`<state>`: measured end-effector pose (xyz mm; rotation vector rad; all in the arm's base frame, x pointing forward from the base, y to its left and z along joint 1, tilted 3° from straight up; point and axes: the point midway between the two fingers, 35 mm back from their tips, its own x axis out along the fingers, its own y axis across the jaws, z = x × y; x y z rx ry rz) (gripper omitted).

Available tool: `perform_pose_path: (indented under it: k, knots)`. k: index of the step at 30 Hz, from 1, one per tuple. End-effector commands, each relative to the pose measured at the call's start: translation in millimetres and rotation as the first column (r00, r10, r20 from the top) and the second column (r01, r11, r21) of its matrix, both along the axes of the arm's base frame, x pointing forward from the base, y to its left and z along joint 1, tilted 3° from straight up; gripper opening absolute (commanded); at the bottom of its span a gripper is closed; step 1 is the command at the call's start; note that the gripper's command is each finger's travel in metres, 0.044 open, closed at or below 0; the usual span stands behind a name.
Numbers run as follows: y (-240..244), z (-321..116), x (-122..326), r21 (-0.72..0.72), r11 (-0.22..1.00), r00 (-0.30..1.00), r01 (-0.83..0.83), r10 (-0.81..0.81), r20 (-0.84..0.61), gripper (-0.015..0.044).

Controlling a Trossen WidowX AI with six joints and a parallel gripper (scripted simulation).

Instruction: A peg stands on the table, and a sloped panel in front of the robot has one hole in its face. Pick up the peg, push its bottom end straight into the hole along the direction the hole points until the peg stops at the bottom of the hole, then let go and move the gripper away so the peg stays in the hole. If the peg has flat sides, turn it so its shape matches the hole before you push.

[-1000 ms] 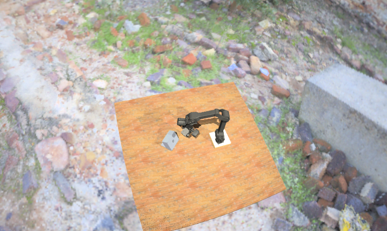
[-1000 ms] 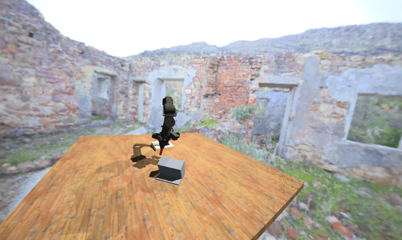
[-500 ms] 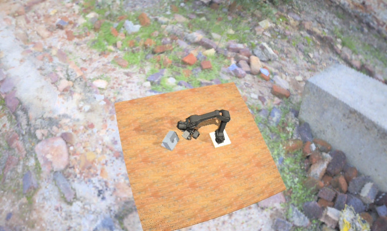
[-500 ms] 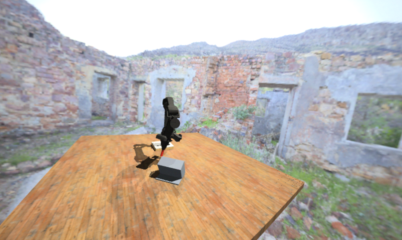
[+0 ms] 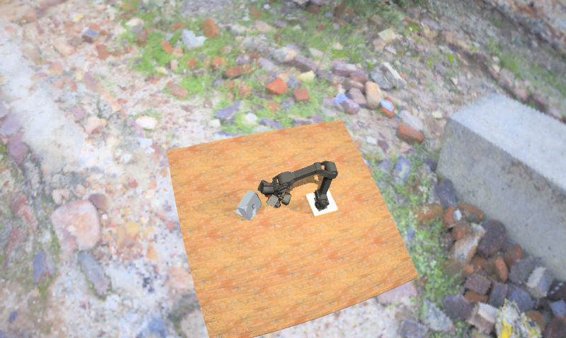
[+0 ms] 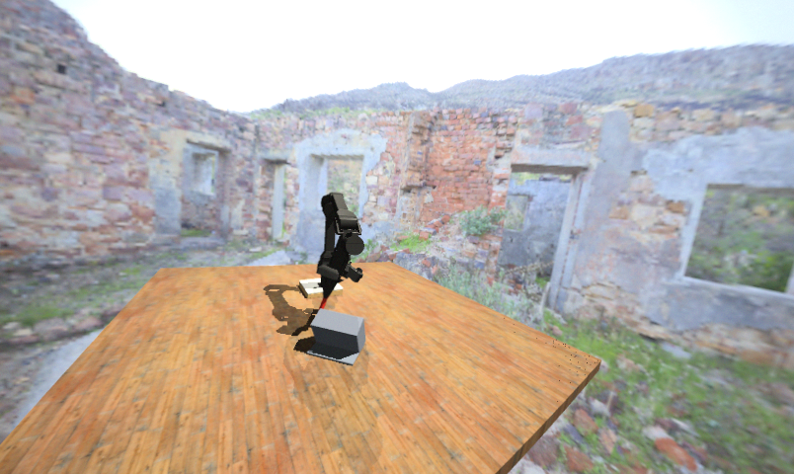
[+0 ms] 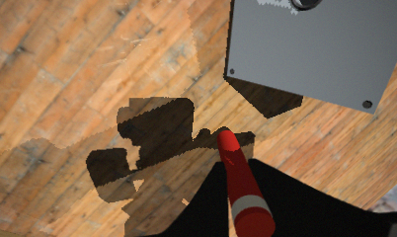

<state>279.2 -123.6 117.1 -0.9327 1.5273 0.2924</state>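
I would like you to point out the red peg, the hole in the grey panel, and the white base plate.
Red peg (image 7: 242, 180): wrist view, on the middle of its shaft.
Hole (image 5: 253, 206) (image 7: 306, 2): top and wrist views, on its opening.
White base plate (image 5: 333, 208) (image 6: 336, 286): top and exterior views, on a free corner.
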Motion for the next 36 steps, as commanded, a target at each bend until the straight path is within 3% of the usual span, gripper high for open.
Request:
perform_pose_path:
  k: [1,36]
  knots:
    - [3,-3,1,-0.028,0.999,0.999,-0.036,0.036,-0.01,0.0]
    - [29,-9,17,-0.229,0.933,0.96,-0.279,0.273,-0.057,0.0]
